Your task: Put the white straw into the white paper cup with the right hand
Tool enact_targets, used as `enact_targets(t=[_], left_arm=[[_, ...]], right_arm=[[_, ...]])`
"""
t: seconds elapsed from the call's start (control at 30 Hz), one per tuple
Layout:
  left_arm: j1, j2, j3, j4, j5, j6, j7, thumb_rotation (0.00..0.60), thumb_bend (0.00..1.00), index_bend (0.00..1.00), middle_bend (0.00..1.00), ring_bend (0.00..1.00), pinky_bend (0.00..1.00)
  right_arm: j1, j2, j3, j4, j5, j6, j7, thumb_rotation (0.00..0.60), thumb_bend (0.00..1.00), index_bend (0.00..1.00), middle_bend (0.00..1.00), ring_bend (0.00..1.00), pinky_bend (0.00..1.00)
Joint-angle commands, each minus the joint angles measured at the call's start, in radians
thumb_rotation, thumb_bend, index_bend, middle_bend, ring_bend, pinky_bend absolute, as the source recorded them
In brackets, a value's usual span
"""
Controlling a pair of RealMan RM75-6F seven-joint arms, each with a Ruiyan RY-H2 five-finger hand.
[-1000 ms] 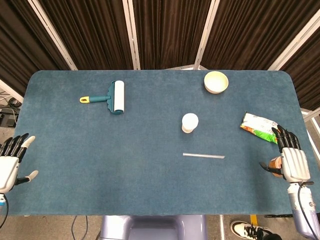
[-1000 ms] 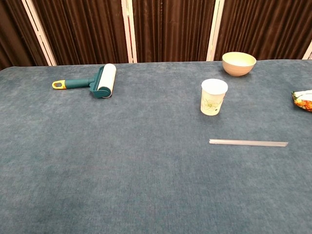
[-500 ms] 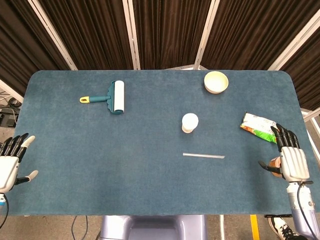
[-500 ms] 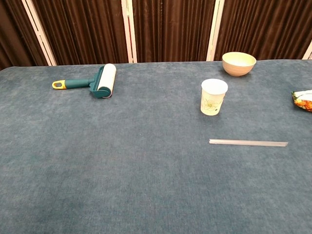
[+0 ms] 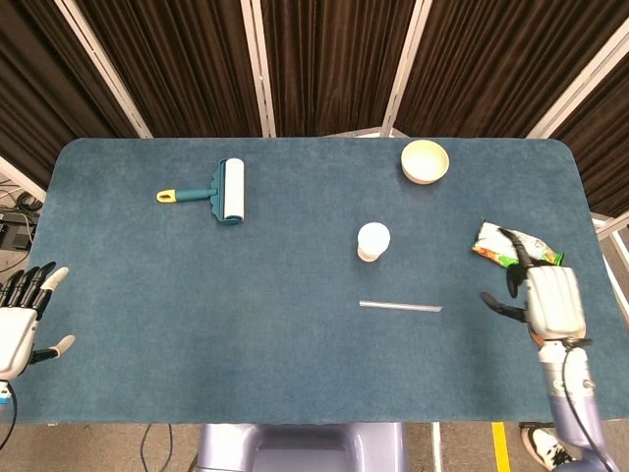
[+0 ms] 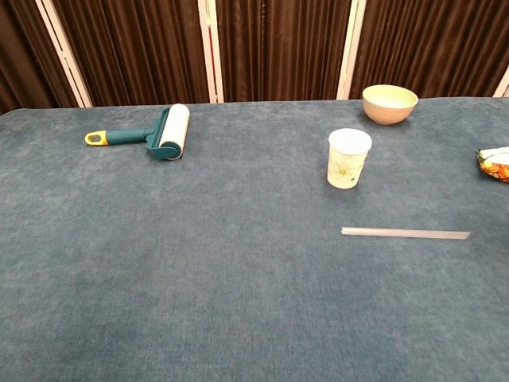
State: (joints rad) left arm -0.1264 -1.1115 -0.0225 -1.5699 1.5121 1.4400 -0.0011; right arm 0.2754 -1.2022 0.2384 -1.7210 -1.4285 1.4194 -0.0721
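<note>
The straw [image 5: 400, 307] lies flat on the blue table [image 5: 197, 324], a thin, pale, see-through white stick running left to right, with nothing touching it. From the chest camera it looks like a long narrow strip with a faint sheen along its length. The paper cup [image 5: 372, 241] stands upright just behind the straw's left end, apart from it; it is white with a faint floral print on its side, and its mouth is open.

The right hand [image 5: 546, 300] hovers over the table's right side, near the straw's right end but not touching it, fingers half closed and holding nothing. Its fingertips overlap the edge of a snack bag [image 5: 503, 242]. The left hand [image 5: 20, 317] sits off the table's left edge, fingers apart, also empty.

Farther back are a cream bowl [image 5: 425, 161] and a lint roller [image 5: 218, 191] with a teal handle.
</note>
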Motion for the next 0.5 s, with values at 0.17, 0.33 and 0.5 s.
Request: enact_targets(t=[0.17, 0.33, 0.5], left_arm=[[-0.001, 0.001, 0.000, 0.004, 0.002, -0.002, -0.009, 0.600, 0.18, 0.03, 0.00, 0.00, 0.00], [-0.003, 0.002, 0.000, 0.003, 0.000, -0.005, -0.007, 0.600, 0.18, 0.03, 0.00, 0.00, 0.00], [-0.005, 0.002, -0.002, 0.000, -0.004, -0.009, -0.003, 0.600, 0.18, 0.03, 0.00, 0.00, 0.00]], right_arm=[[0.110, -0.091, 0.023, -0.140, 0.160, -0.141, -0.216, 0.600, 0.12, 0.43, 1.00, 0.90, 0.87], [0.151, -0.157, 0.023, -0.144, 0.239, -0.170, -0.317, 0.600, 0.13, 0.48, 1.00, 0.90, 0.87], [0.184, -0.252, 0.014, -0.109, 0.309, -0.174, -0.402, 0.600, 0.13, 0.54, 1.00, 0.91, 0.87]])
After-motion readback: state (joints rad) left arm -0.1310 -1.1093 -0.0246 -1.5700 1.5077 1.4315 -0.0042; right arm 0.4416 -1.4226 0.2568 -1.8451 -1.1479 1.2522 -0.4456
